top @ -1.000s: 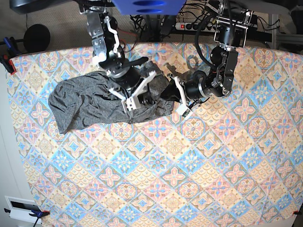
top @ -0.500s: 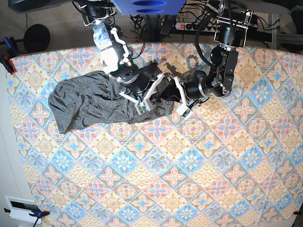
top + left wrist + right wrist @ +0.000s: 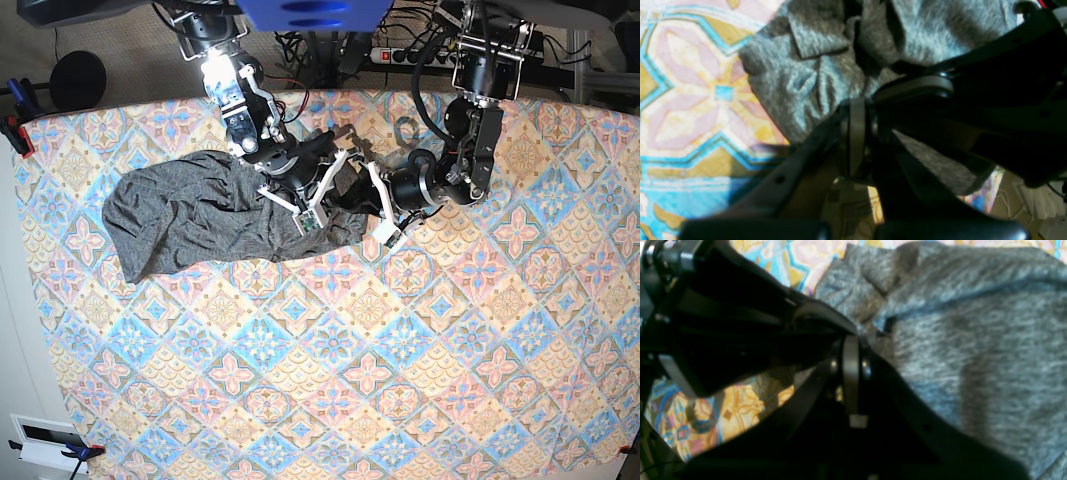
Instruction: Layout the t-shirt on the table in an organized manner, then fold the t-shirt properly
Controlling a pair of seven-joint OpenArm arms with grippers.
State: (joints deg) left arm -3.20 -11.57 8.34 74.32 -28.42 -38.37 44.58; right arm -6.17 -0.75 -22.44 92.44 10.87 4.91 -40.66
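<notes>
Shirt [image 3: 200,215] lies crumpled on far-left tabletop [image 3: 420,380]; the left [image 3: 372,205] claw pinches its right edge, the right one is shut and empty beside it.

T-shirt [image 3: 190,215] — matt, heathered knit

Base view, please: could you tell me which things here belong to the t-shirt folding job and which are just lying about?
Belongs to the job:
- t-shirt, bunched, not yet laid flat
- table with the patterned cloth
- left tool and right tool, both at the shirt's bunched end

Just lying about:
- power strip behind the table
- round black object off the far corner
</notes>
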